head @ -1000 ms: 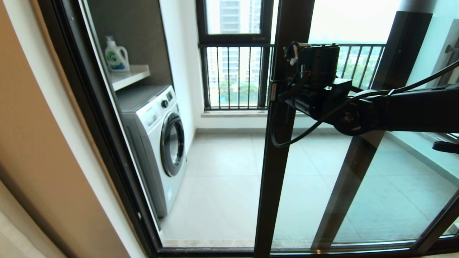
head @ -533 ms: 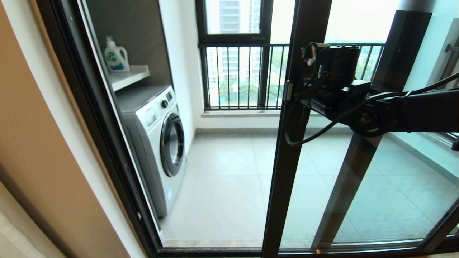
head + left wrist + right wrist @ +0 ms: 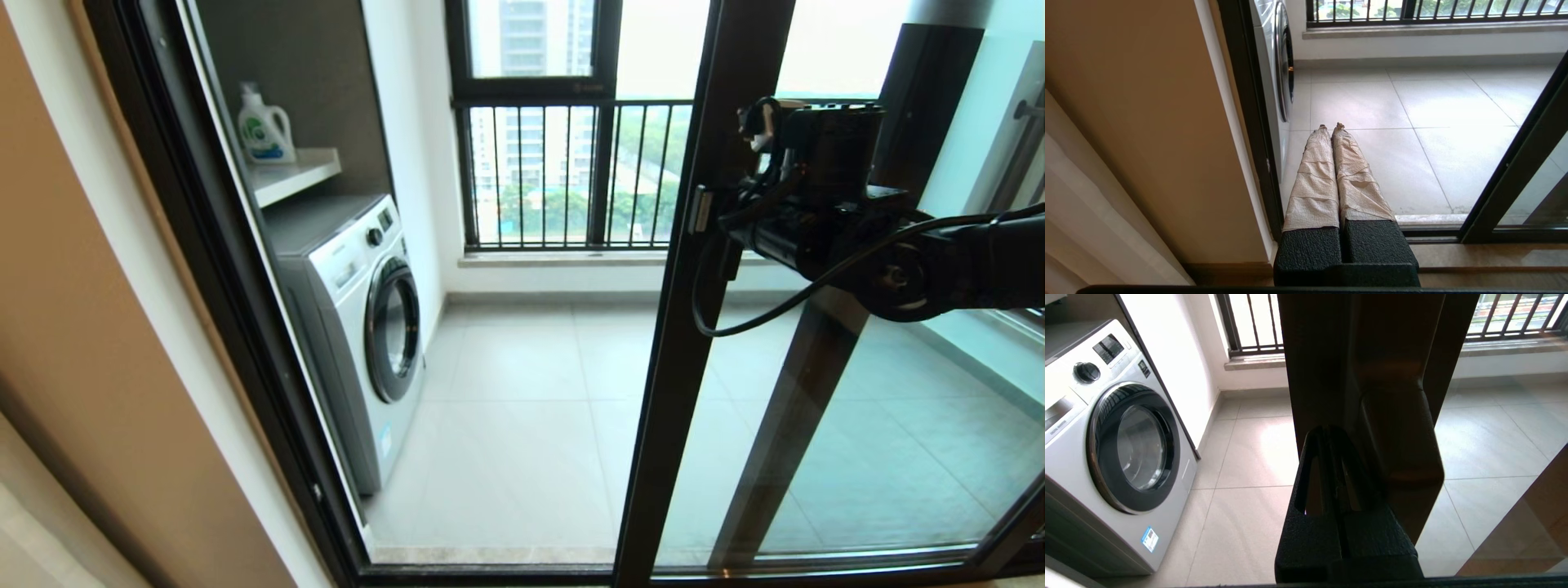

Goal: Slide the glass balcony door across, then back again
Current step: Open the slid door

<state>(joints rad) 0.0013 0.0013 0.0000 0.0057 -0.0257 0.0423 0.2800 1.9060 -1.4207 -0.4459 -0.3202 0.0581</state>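
While the right pincer (image 3: 1331, 457), its fingers narrow, presses the tall dark-framed glass balcony door (image 3: 694, 343) directly ahead: push level, steady; left pincer (image 3: 1331, 127) closed, idle.

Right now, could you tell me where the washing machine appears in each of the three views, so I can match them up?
Head view: the washing machine stands left of centre, under the shelf, with the glass balcony door to its right.
Left wrist view: only a narrow slice of its round door shows near the top, beyond the dark frame.
Right wrist view: it fills the left side.
Shared landmark: the black-barred railing.
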